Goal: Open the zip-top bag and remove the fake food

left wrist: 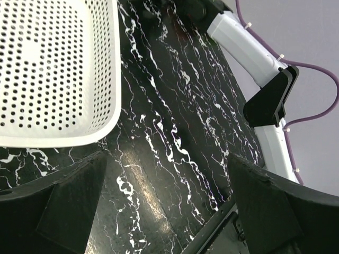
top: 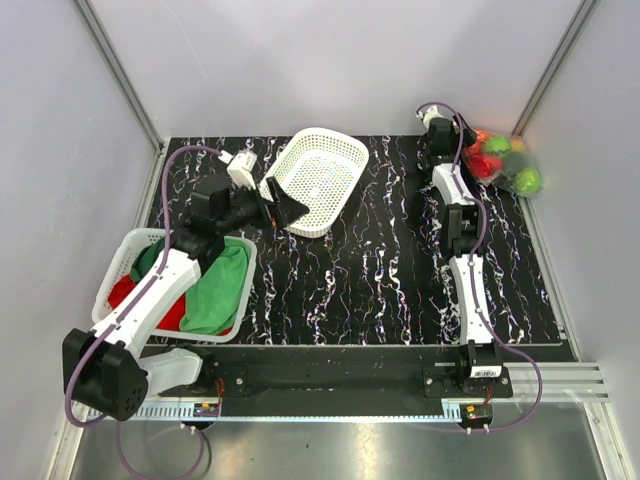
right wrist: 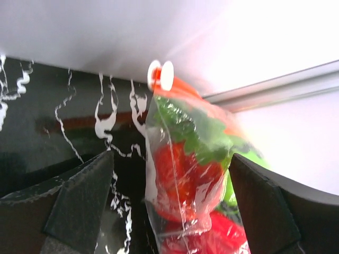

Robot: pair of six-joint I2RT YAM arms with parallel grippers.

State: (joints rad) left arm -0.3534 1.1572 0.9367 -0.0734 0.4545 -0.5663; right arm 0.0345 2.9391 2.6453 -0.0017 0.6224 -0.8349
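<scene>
Top external view puts the zip-top bag in the far right corner of the counter, close against the right wall. The fake food is packed inside it, with green balls and red pieces showing through the plastic. My right end effector is stretched out to the bag's left end. On the right wrist view its jaws stand wide apart with the bag between them, and I can't see either finger pressing on it. The zip strip and its white slider sit at the far end of the bag. My left end effector is also apart and holds nothing, just beside the white basket at far centre.

I judge the bag light, limp and slippery. The hard, glossy pieces inside are likely to shift under a squeeze, so closing on the belly may only catch a lump and skid off. The flat plastic just below the zip strip looks the surer hold, with the slider as the part to pull. Being so near the wall, the bag probably needs dragging toward the middle first, where both arms can reach it.
</scene>
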